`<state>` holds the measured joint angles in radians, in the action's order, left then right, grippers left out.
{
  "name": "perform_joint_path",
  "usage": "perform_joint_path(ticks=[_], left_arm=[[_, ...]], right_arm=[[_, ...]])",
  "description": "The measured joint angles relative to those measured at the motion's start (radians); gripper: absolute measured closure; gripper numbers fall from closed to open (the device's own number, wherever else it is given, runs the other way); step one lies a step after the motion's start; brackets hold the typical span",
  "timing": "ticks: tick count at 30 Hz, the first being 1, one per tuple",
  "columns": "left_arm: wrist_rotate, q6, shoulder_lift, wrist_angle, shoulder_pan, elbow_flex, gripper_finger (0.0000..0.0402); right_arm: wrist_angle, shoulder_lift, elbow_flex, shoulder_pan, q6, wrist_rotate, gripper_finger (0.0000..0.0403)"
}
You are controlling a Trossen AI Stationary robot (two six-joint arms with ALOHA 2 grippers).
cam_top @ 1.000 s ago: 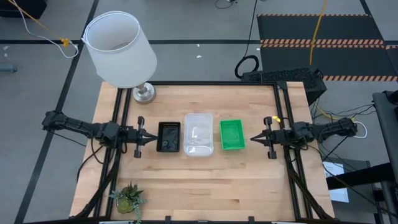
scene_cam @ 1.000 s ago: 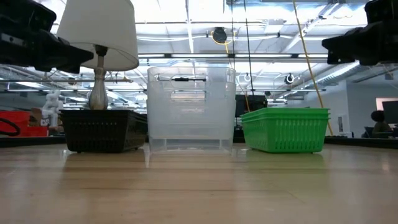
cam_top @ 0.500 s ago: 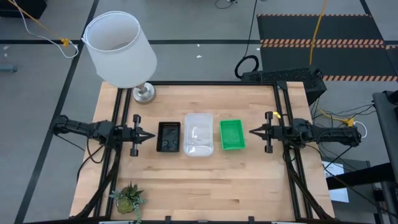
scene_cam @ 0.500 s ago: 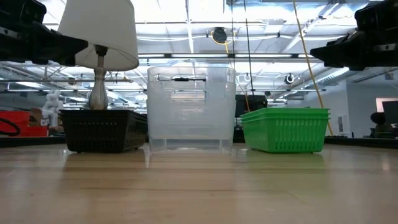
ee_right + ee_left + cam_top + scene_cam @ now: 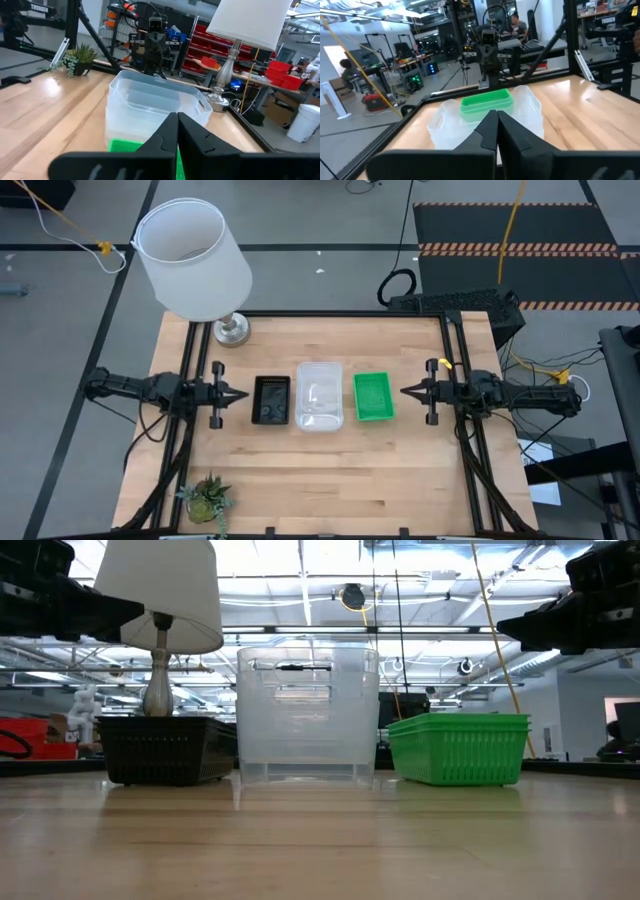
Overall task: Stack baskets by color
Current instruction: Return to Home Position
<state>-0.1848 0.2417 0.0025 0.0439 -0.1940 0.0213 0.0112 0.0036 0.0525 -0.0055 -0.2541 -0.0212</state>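
I see black basket point(image 5: 271, 400), clear basket point(image 5: 319, 395), green basket point(image 5: 374, 397) mid-worktop | left gripper point(image 5: 242, 396), right gripper point(image 5: 404, 391) clenched empty, toward side edges

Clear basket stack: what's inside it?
The clear basket stack holds only nested clear baskets, rims showing through its wall. No other item from above. Their count can't be made out.

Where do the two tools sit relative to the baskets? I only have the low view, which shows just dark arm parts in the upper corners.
Observer: In the high view the left tool points at the black mesh-sided plastic baskets from the left side of the wooden table, clear of them.
Operator: And the right one?
Observer: The right tool mirrors it, facing the bright green plastic baskets with bare wood between.
Operator: Open or shut?
Observer: Both wrist views show the tools shut, holding nothing.
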Motion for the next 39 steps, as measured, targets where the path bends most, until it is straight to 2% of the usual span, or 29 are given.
perform_joint_path(ticks=[21,32,39], left_arm=[[0.004,0.008,0.0,-0.043,0.004,0.004,0.0391],[0.071,-0.03,0.0,-0.02,0.004,-0.009,0.0399],[0.131,-0.031,0.003,-0.02,0.004,-0.01,0.0399]], right_arm=[[-0.035,0.0,0.001,0.0,0.142,0.038,0.0403],[-0.035,0.0,0.001,0.0,0.258,0.047,0.0403],[-0.037,0.001,0.001,0.0,0.27,0.05,0.0403]])
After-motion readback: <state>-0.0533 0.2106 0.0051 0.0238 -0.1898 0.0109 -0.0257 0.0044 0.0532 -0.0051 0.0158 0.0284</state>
